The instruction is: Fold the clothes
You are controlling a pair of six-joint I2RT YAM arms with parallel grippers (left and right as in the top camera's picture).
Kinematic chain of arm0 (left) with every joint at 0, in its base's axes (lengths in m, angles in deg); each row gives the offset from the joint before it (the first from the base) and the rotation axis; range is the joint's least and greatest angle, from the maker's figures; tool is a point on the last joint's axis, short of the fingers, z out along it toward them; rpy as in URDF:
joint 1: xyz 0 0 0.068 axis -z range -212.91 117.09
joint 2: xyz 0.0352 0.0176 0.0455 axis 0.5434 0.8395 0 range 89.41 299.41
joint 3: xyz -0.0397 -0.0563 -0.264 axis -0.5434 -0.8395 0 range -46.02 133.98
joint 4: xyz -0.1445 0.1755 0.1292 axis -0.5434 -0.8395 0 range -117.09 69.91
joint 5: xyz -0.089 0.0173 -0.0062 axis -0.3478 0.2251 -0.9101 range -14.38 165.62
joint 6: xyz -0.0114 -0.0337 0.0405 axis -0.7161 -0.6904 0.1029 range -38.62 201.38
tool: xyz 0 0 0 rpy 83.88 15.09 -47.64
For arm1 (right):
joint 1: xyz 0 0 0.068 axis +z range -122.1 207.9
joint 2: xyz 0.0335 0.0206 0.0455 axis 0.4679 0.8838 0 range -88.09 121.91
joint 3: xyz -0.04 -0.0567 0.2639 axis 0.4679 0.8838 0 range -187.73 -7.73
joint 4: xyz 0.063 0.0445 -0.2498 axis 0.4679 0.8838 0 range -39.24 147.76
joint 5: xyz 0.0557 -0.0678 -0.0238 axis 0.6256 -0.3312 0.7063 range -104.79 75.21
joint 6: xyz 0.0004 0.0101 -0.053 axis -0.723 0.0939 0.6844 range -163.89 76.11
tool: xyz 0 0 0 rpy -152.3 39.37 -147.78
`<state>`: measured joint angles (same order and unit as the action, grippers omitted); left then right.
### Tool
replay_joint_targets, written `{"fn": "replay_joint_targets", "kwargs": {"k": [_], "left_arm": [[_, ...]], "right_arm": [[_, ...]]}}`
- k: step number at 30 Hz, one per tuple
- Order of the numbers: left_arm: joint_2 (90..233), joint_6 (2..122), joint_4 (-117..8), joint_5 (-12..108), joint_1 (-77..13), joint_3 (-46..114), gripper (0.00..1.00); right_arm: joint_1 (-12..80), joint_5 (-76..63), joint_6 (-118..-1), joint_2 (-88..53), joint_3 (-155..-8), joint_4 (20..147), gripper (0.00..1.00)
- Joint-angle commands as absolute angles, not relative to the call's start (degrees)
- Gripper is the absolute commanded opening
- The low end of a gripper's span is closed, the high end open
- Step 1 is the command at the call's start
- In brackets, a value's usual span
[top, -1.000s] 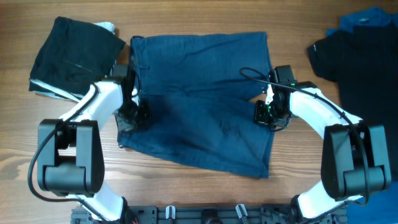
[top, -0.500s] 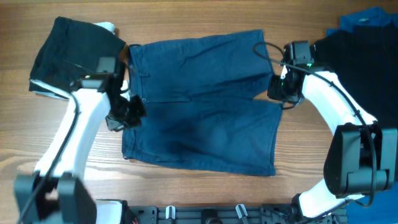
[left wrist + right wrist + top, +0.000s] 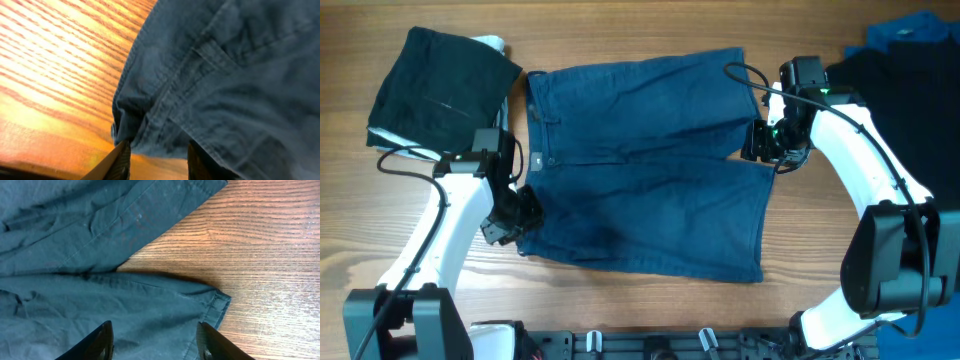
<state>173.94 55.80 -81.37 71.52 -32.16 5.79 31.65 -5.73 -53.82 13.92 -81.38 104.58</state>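
Observation:
The clothes in play are dark navy denim shorts (image 3: pixel 640 170), lying flat and spread out at the table's middle. My left gripper (image 3: pixel 510 218) sits at their lower left corner. In the left wrist view its fingers (image 3: pixel 159 162) stand apart and the hemmed corner of the shorts (image 3: pixel 225 75) shows between the tips. My right gripper (image 3: pixel 772 148) hovers at the notch on the right edge. The right wrist view shows it open (image 3: pixel 157 345) above the fabric (image 3: pixel 75 230), gripping nothing.
A folded black garment (image 3: pixel 440 90) lies at the back left with a pale piece (image 3: pixel 492 44) peeking out behind it. Another black garment (image 3: pixel 905 95) and a bright blue one (image 3: pixel 910 30) lie at the back right. The arm bases line the front edge (image 3: pixel 650 345).
Both grippers drew the shorts outward until they lay flat, then opened and released the fabric. The left gripper has slid down to the lower left corner.

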Motion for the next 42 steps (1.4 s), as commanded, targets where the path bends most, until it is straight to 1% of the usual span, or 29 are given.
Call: {"fn": "replay_joint_targets", "kwargs": {"k": [1,4,5,6,7,8,9,10,12,13,16,19,21,22,23,24,25,26,27,29,31,32,33,34,35,36,37,39,42], "left_arm": [[174.18,55.19,-80.10,72.27,-32.51,2.88,0.38],[174.18,54.95,-78.48,72.20,-32.51,0.46,0.40],[174.18,53.79,-78.27,72.09,-32.51,0.13,0.36],[174.18,53.68,-78.33,72.09,-32.51,-0.07,0.24],[174.18,53.68,-78.61,72.09,-32.51,-0.09,0.07],[174.18,53.61,-78.90,72.05,-32.51,-0.09,0.04],[174.18,52.37,-79.82,72.09,-32.51,-0.09,0.04],[174.16,50.53,-82.24,72.03,-32.51,-0.09,0.04],[174.16,49.31,-83.82,69.10,-32.51,-0.07,0.04],[174.16,49.18,-84.30,67.04,-32.51,-0.07,0.04],[174.16,47.86,-87.99,65.40,-32.49,-0.09,0.04],[174.16,46.09,-85.87,65.36,-32.49,-1.51,0.04],[174.16,45.68,-83.42,64.25,-32.49,-4.81,0.11],[174.16,45.53,-83.51,63.74,-32.49,-5.71,0.28],[174.16,45.55,-83.62,63.00,-32.49,-6.36,0.47],[174.16,45.59,-84.06,62.28,-32.49,-6.84,0.55],[174.16,46.29,-84.41,61.05,-32.40,-6.93,0.59],[174.14,46.42,-84.39,59.92,-32.40,-6.91,0.51],[174.10,46.42,-84.34,59.57,-32.40,-6.56,0.49],[173.48,47.36,-85.87,59.57,-32.40,-2.43,0.49],[172.46,50.09,-88.10,60.11,-32.40,8.33,0.46],[172.43,51.84,-86.86,60.81,-32.40,11.69,0.35],[172.43,54.42,-82.33,64.22,-32.40,13.66,0.23],[172.57,54.64,-77.08,69.49,-32.40,13.66,0.16],[173.51,54.66,-73.19,73.01,-32.40,13.66,0.14],[174.88,54.68,-70.29,73.99,-32.40,13.66,0.12],[176.87,54.66,-67.97,73.54,-32.40,13.66,0.11],[180.57,54.68,-65.28,72.90,-32.40,13.66,0.10],[188.02,55.69,-60.47,71.04,-32.40,13.66,0.07]], "right_arm": [[31.40,-4.40,-52.84,14.34,-82.08,104.63,0.54],[31.40,-4.42,-52.81,14.34,-82.08,104.63,0.54],[31.40,-4.42,-52.81,14.34,-82.08,104.60,0.55],[31.40,-4.42,-52.81,14.34,-82.08,104.63,0.55],[31.40,-4.42,-52.79,14.34,-82.08,104.60,0.54],[31.40,-4.40,-52.33,14.34,-82.08,104.60,0.53],[31.40,-4.42,-51.35,14.34,-82.08,104.65,0.49],[31.40,-4.38,-51.39,14.34,-82.08,104.65,0.39],[31.40,-4.38,-51.37,14.34,-82.08,104.54,0.29],[31.40,-4.38,-51.37,14.34,-82.08,104.56,0.27],[31.40,-4.38,-51.37,14.34,-82.08,104.54,0.26],[31.40,-4.38,-51.37,14.34,-82.08,104.21,0.26],[31.40,-4.33,-51.39,14.34,-82.10,103.82,0.26],[31.40,-4.29,-51.37,14.34,-82.10,103.40,0.27],[31.40,-4.09,-51.37,14.34,-82.12,102.79,0.27],[31.40,-3.15,-51.35,14.34,-82.40,102.09,0.27],[31.40,-1.80,-51.33,14.34,-83.08,101.59,0.27],[31.40,-0.77,-51.28,14.34,-83.91,101.24,0.27],[31.40,0.87,-50.13,14.34,-85.44,100.74,0.27],[31.40,4.43,-46.43,14.34,-88.98,100.85,0.33],[31.43,5.94,-45.43,14.34,-93.68,101.04,0.35],[31.43,6.51,-45.43,14.34,-94.14,99.80,0.35],[31.54,7.84,-45.25,14.36,-94.03,97.59,0.35],[32.06,8.39,-43.81,14.54,-93.79,95.73,0.34],[32.78,8.36,-42.10,14.58,-93.42,94.09,0.34],[33.53,7.97,-40.95,14.67,-92.96,92.58,0.34],[33.98,7.36,-40.47,14.69,-92.46,91.49,0.33],[34.51,4.21,-40.44,15.13,-92.35,90.83,0.29],[34.64,2.57,-40.42,18.49,-92.35,89.79,0.28]]}}
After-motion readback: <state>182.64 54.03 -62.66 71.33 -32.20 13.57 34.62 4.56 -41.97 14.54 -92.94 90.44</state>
